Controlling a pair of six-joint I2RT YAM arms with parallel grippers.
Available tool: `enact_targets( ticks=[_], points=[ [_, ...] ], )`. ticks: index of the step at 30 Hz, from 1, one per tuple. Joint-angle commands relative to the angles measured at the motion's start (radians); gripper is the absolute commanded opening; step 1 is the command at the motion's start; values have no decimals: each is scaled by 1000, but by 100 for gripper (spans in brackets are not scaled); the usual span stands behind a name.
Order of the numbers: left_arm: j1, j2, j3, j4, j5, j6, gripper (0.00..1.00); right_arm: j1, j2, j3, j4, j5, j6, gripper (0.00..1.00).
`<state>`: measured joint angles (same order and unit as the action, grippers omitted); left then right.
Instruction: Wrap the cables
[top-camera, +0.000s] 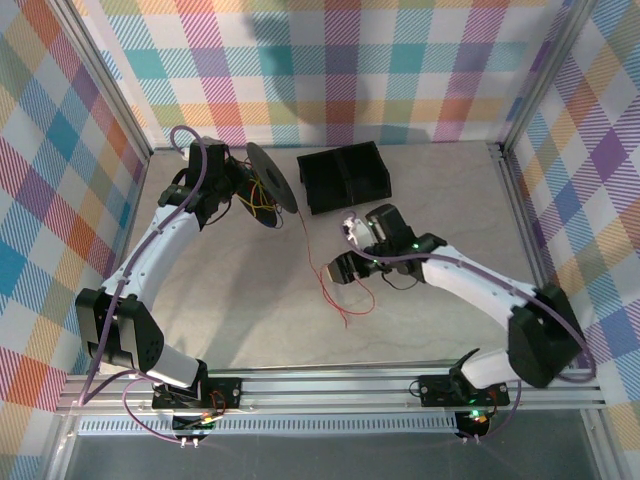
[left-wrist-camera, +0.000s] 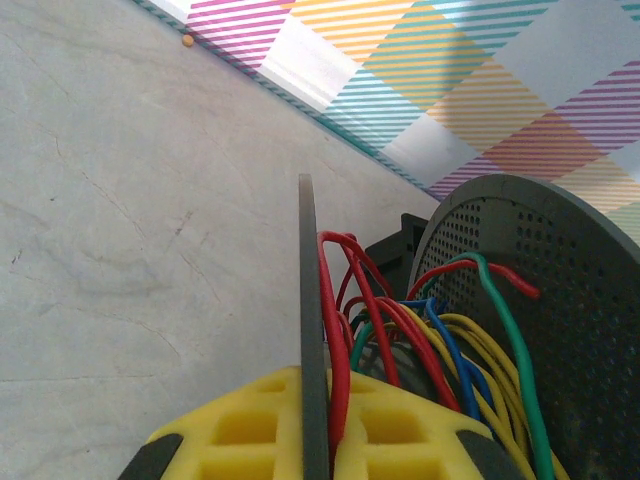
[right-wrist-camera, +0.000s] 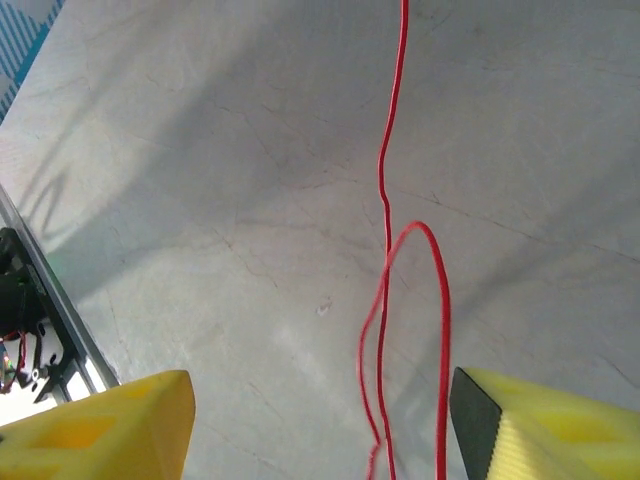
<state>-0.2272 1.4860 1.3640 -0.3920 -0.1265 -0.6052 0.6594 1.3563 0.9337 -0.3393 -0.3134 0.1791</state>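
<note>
On the gray table middle lies the red cable, likely soft and light, best pinched at its loop by the part-open right gripper; the left gripper squeezes the far-left spool.

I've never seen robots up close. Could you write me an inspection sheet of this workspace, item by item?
Surface: pale grey stone-look tabletop, faintly scuffed.
Job's things: black two-disc spool carrying wound red, yellow, blue and green wires; one thin red wire trails loose over the table.
Clutter: black compartmented box at the back.
Grippers: left gripper shut on a spool disc's edge; right gripper open, the red wire between its fingers, unclamped.
Cables: purple cables run along both arms.
Surroundings: plaid walls, aluminium frame.
</note>
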Motion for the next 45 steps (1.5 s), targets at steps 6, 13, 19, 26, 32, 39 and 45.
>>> enact_targets(
  ticks=[6,13,19,26,32,39,45],
  points=[
    [10,-29,37,61,-16,2,0,-29,-229,-197,-83,151,161,73],
    [11,-13,39,57,-19,-1,0,-29,-386,-393,4,89,260,74],
    [11,-3,38,62,-15,-8,0,-25,-395,-536,228,9,295,72],
    [11,-3,32,59,-22,-11,0,19,-267,-612,528,57,354,61],
    [11,6,32,60,-24,-13,0,86,-105,-599,650,105,388,54],
    [11,11,28,61,-18,-18,0,138,-55,-589,667,215,426,18],
    [11,24,37,43,-51,-1,0,154,-298,-508,449,249,373,0]
  ],
)
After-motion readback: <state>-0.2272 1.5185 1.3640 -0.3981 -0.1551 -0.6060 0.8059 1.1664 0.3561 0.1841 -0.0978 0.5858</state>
